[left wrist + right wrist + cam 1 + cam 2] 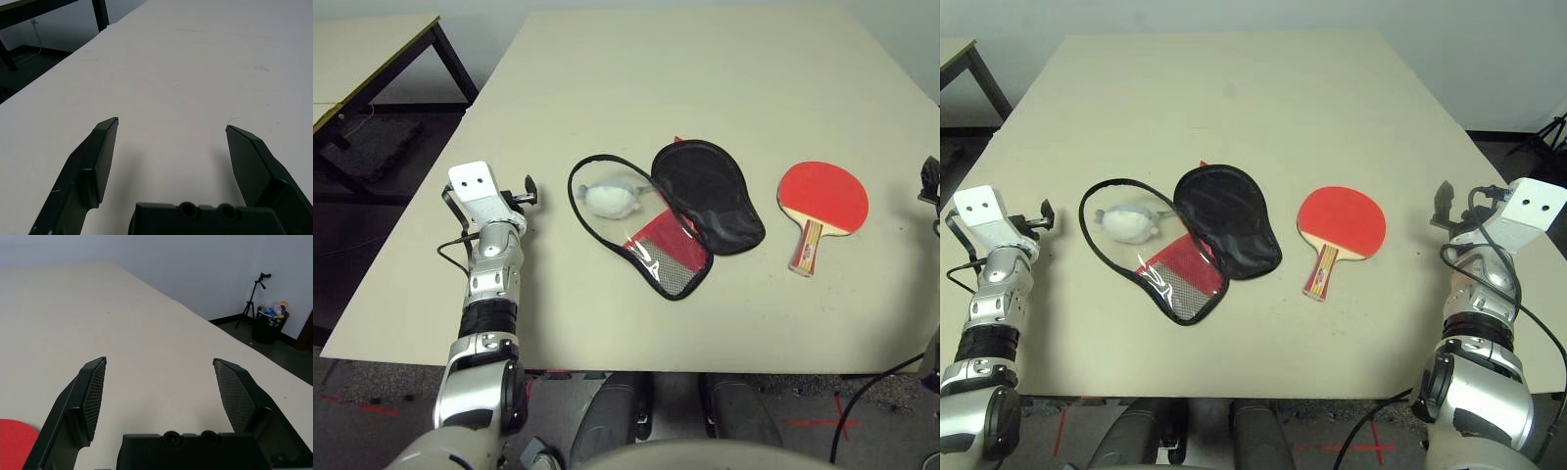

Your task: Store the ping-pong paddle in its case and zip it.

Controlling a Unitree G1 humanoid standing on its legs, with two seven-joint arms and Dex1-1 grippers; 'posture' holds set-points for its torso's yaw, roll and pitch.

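The fingers of the left gripper point(171, 127) are spread wide with nothing between them, and those of the right gripper point(159, 363) are likewise parted and empty, each held over its own side of the table point(1234, 362). Inward from the right gripper, the ping-pong paddle point(1342, 223) is laid flat, red face up, its handle pointed toward the robot. Beside it, nearer the left gripper, the case point(1226, 220) is spread open, black panel next to the paddle, with a whitish lump point(1129, 224) seen at its clear part. If the paddle is gripped by its thin edge, it could be slid or tipped rather than lifted. The loose cover could be dragged along or folded under if it is not pinned during insertion, and the zipper could be jammed by bunched fabric or a protruding handle.
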